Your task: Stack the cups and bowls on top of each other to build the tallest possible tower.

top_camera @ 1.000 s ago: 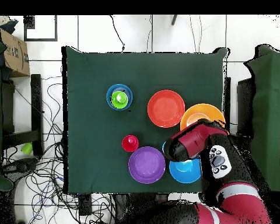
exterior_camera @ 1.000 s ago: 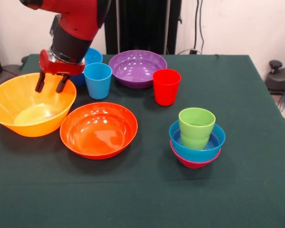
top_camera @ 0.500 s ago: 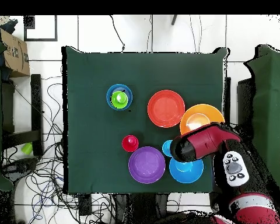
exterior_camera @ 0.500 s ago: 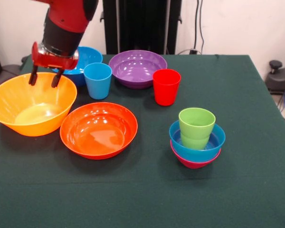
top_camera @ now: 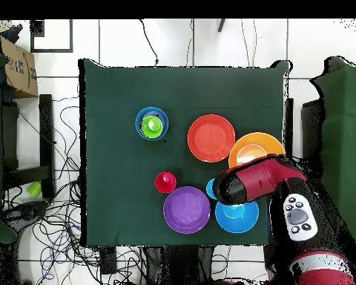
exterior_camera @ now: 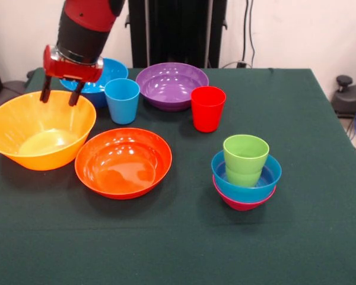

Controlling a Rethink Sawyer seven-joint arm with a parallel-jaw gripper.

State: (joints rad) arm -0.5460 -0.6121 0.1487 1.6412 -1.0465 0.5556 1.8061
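The red-and-black arm's hand [exterior_camera: 62, 96] hangs above the back rim of the very large glossy yellow-orange plastic bowl [exterior_camera: 38, 132], its two dark fingers spread apart and gripping nothing. That bowl sits at one side edge of the green-clothed desk [exterior_camera: 184, 249], beside the red-orange bowl [exterior_camera: 123, 161]. Nearer the opposite side stands the tower [exterior_camera: 245, 172]: lime green plastic cup [exterior_camera: 245, 159] in small blue bowl [exterior_camera: 249, 187] in small magenta bowl [exterior_camera: 242, 203].
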